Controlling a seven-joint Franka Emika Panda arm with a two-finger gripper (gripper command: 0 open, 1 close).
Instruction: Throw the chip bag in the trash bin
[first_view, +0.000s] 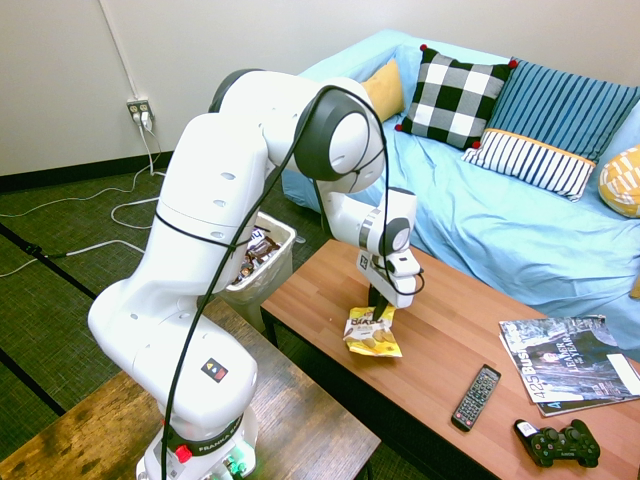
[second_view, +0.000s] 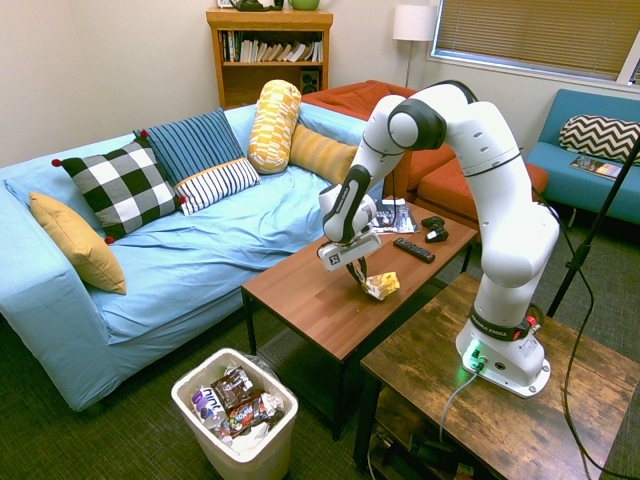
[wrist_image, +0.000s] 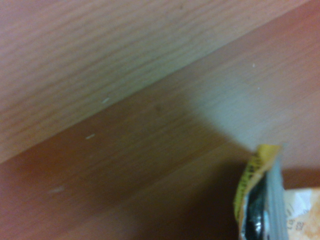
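Observation:
The yellow chip bag (first_view: 372, 338) (second_view: 382, 286) lies on the reddish wooden coffee table (first_view: 320, 285), near the edge that faces the arm, with its top edge raised. My gripper (first_view: 381, 308) (second_view: 358, 275) reaches straight down onto that raised edge, its dark fingers drawn close together on it. The rest of the bag still rests on the table. In the wrist view the bag's crinkled edge (wrist_image: 260, 200) stands close by over the wood. The white trash bin (first_view: 288, 240) (second_view: 250, 455) stands on the floor off the table's end, holding dark candy wrappers.
A remote (first_view: 476, 397), a black game controller (first_view: 557, 445) and magazines (first_view: 565, 365) lie at the table's far end. A blue sofa (second_view: 200, 250) with several pillows runs behind the table. The arm stands on a darker wooden table (second_view: 520, 400).

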